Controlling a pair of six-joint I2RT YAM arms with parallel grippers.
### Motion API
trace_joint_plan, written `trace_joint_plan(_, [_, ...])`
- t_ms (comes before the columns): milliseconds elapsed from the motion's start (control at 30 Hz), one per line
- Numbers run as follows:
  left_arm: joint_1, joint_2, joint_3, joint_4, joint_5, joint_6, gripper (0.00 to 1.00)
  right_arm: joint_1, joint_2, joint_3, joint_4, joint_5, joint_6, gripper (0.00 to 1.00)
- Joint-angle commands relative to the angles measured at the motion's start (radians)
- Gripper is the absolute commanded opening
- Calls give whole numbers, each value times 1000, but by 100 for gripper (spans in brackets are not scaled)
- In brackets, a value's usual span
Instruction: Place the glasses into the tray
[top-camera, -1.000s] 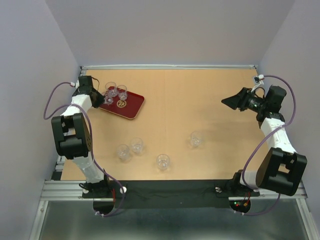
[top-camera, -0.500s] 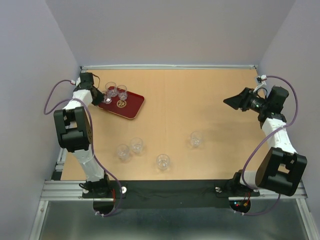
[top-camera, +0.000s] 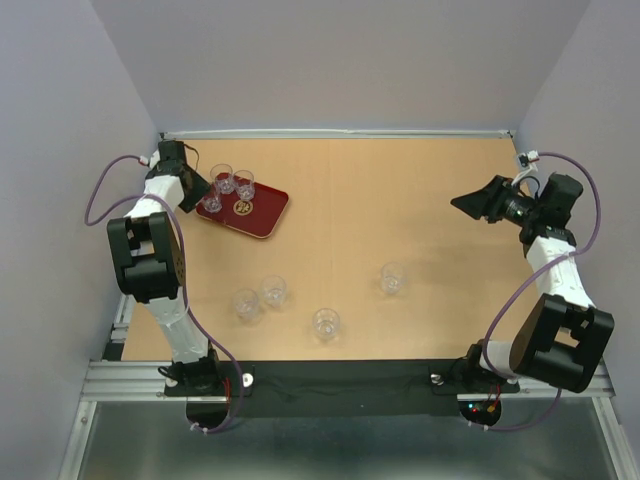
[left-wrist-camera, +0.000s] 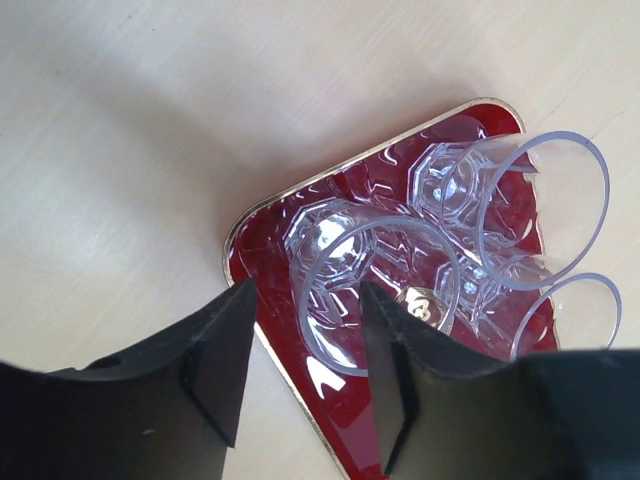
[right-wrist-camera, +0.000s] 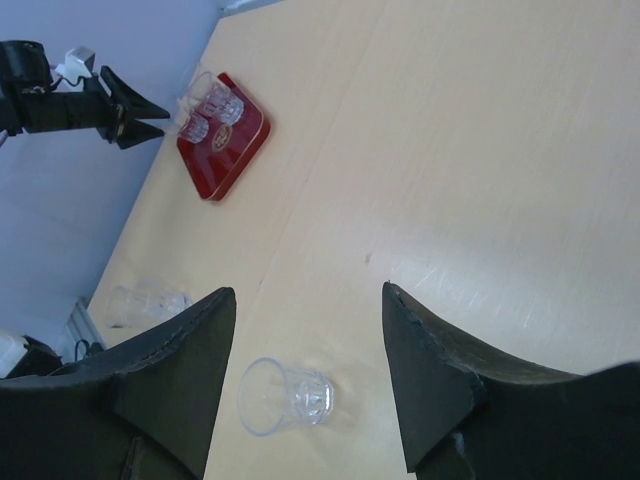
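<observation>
so 3 glasses (top-camera: 244, 184) on tray (top-camera: 268, 216), l claw (left-wrist-camera: 307, 295) spread.

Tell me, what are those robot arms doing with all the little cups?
The left one is opening its gripper by the glasses in a tray. Three glasses already stand in the red tray, and four more wait on the table. The left end effector is open beside the tray's nearest glass, gripping nothing. The right end effector is open and empty over the table's right side.
</observation>
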Motion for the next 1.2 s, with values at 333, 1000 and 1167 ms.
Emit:
trace_joint_plan(333, [16, -386, -150, 48, 48, 140, 69, -21, -59, -5, 24, -42, -17, 66])
trace_joint_plan(1000, [17, -910, -683, -120, 349, -32, 80, -21, -59, -5, 24, -42, -25, 66])
trace_joint_plan(1167, [-1, -922, -708, -238, 296, -98, 81, -21, -57, -5, 22, -39, -27, 66])
